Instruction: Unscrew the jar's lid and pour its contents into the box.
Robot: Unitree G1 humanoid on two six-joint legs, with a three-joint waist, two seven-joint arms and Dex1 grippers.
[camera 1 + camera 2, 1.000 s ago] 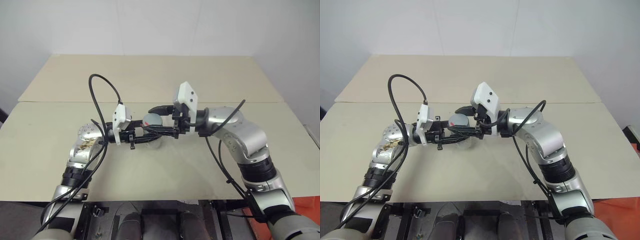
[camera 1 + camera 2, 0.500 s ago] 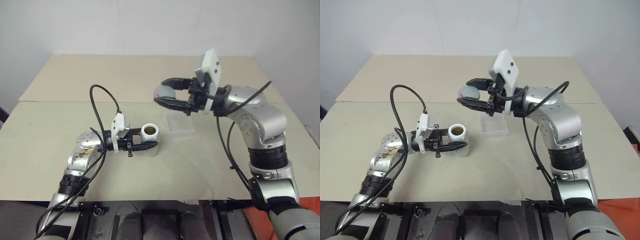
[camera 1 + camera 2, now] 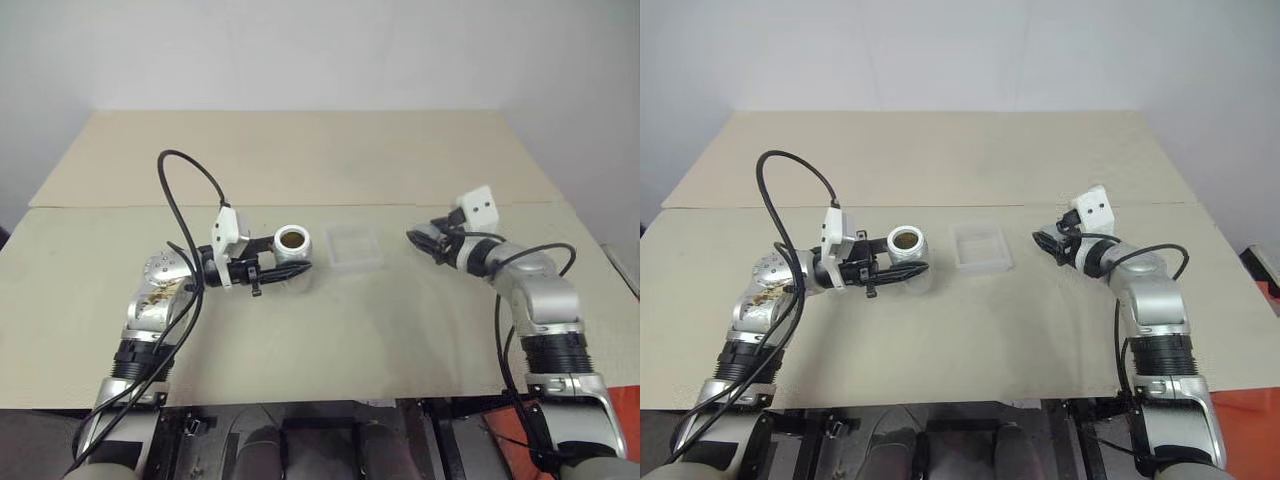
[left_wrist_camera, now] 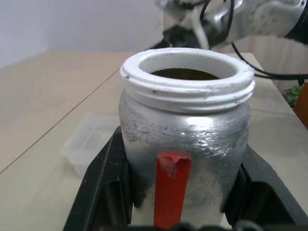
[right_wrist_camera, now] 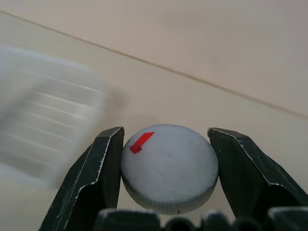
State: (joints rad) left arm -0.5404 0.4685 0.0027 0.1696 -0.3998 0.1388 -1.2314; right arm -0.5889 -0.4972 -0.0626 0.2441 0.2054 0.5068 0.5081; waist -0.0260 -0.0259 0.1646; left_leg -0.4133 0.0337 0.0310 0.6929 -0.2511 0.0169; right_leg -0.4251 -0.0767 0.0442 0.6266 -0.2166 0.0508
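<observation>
The jar (image 3: 292,240), silvery with a red strip, stands upright and uncapped on the table, left of the box (image 3: 355,247). My left gripper (image 3: 293,260) is shut on its body from the left, one finger on each side (image 4: 108,183). Brown contents (image 4: 185,73) show inside the white threaded mouth. The box is a shallow clear tray and lies between the two grippers. My right gripper (image 3: 421,240) hovers low to the right of the box, pointing toward it. It is shut on the round grey lid (image 5: 168,174), which carries a red mark.
The beige table (image 3: 350,330) has a seam running across behind the jar and box, with a second tabletop (image 3: 300,150) beyond it. A black cable (image 3: 185,190) loops above my left arm. The front edge lies close below both arms.
My right gripper lifted the lid off the jar, then swung right and down to the right side of the box. The jar now stands open in my left gripper.
</observation>
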